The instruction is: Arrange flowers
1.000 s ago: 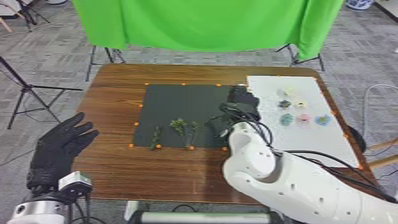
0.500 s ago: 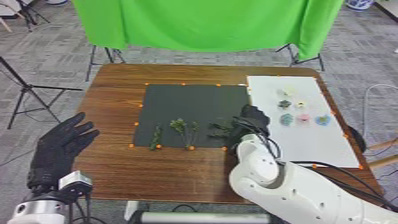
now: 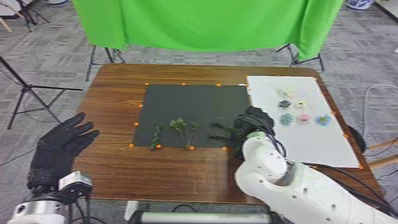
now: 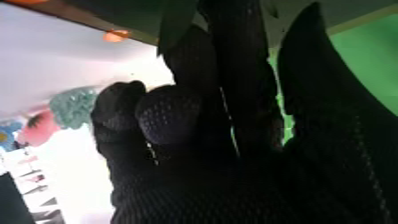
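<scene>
In the head view, my right hand (image 3: 255, 120) is over the dark mat's right edge, beside a dark green sprig (image 3: 222, 133). Two more sprigs lie to its left, a leafy one (image 3: 180, 128) and a thin one (image 3: 157, 136). Small flower heads, among them a teal one (image 3: 286, 119), a pink one (image 3: 303, 118) and a blue one (image 3: 322, 120), sit on the white board. In the right wrist view, the right hand (image 4: 240, 130) has straight fingers and a thumb standing apart, with some fingers bent; a dark leaf (image 4: 175, 25) shows by the fingertips. My left hand (image 3: 60, 145) is open, left of the mat.
The dark mat (image 3: 191, 100) and the white board (image 3: 311, 147), both marked with orange dots, lie side by side on the brown table (image 3: 115, 175). A green cloth (image 3: 209, 25) hangs beyond the far edge. Tripods stand on the floor around the table.
My right hand has drawn back from over the mat toward its right edge and the near side, uncovering the right sprig. The left hand has stayed where it was.
</scene>
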Robot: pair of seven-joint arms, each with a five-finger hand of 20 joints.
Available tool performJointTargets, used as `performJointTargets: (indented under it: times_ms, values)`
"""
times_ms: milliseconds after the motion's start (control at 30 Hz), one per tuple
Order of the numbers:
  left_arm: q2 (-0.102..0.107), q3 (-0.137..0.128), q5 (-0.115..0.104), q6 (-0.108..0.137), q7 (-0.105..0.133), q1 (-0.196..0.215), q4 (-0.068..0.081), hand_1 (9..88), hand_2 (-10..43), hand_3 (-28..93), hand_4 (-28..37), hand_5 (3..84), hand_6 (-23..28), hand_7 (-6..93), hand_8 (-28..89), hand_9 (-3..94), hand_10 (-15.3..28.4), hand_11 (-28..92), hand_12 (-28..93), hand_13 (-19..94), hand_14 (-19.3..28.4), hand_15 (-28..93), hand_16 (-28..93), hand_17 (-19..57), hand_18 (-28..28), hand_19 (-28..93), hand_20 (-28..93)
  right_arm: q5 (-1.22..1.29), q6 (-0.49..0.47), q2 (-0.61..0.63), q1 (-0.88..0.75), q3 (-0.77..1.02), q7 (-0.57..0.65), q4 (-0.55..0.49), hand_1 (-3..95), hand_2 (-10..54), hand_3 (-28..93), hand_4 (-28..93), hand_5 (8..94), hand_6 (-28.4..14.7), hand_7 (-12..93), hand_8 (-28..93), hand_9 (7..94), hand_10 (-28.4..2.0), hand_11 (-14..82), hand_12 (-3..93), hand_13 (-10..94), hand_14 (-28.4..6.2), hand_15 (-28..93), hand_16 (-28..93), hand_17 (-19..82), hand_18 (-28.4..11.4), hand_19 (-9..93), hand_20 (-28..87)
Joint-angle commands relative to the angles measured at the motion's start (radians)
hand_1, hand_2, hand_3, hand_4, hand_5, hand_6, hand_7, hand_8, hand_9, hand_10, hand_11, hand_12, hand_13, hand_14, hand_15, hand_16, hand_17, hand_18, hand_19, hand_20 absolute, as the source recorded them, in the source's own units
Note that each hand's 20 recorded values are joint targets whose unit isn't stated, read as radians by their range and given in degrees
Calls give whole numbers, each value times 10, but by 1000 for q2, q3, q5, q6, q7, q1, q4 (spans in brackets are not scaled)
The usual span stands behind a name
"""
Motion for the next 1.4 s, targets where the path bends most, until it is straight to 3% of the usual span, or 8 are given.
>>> performJointTargets:
  times_ms: [33, 633, 767, 900, 1033, 1400]
  values:
    - [4, -4, 3, 2, -1, 20, -4, 256, 48, 831, -187, 427, 117, 154, -100, 398, 201, 276, 97, 311, 273, 529, -105, -59, 237, 622, -55, 10, -20, -4, -45, 13, -15, -23, 287, -16, 834, -274, 911, -25, 197, -106, 717, -210, 580, 216, 664, -177, 916, 143, 322, -284, 932, 460]
    - [11, 1, -6, 18, 22, 31, -7, 256, 50, 829, -186, 427, 117, 155, -100, 398, 202, 277, 96, 311, 273, 528, -105, -58, 237, 624, -55, 23, -104, -47, -134, 67, -76, -106, 214, 65, 819, -255, 933, -34, 188, -107, 733, -219, 570, 218, 673, -189, 917, 142, 329, -284, 932, 483]
    - [7, -1, -3, 16, 11, 23, -7, 256, 50, 829, -186, 428, 118, 155, -100, 398, 202, 276, 96, 311, 273, 528, -104, -58, 237, 623, -56, 14, -107, -56, -125, 60, -82, -101, 212, 68, 819, -252, 935, -35, 186, -107, 734, -220, 568, 220, 674, -190, 917, 143, 330, -284, 932, 485]
    - [14, 7, -5, 21, 16, 22, -5, 256, 52, 828, -187, 427, 117, 156, -100, 398, 202, 276, 96, 311, 273, 529, -104, -58, 238, 624, -56, 11, -83, -46, -107, 51, -74, -93, 211, 69, 820, -250, 932, -36, 184, -108, 734, -220, 565, 220, 674, -190, 917, 144, 331, -284, 932, 486]
    - [7, 4, -3, 20, 12, 22, -5, 256, 51, 829, -186, 428, 117, 156, -101, 398, 202, 276, 96, 311, 273, 529, -105, -58, 237, 624, -57, -17, -29, -15, -84, 48, -53, -95, 208, 71, 822, -248, 924, -37, 186, -106, 732, -219, 564, 219, 673, -190, 917, 145, 331, -284, 932, 487]
    - [19, 5, -16, 36, 43, 40, -8, 257, 51, 828, -186, 428, 117, 156, -101, 398, 203, 276, 96, 311, 274, 530, -105, -58, 238, 625, -58, -31, 102, 123, -104, 165, -96, -149, 198, 73, 829, -238, 852, -42, 206, -110, 703, -223, 562, 217, 657, -186, 917, 148, 320, -284, 932, 482]
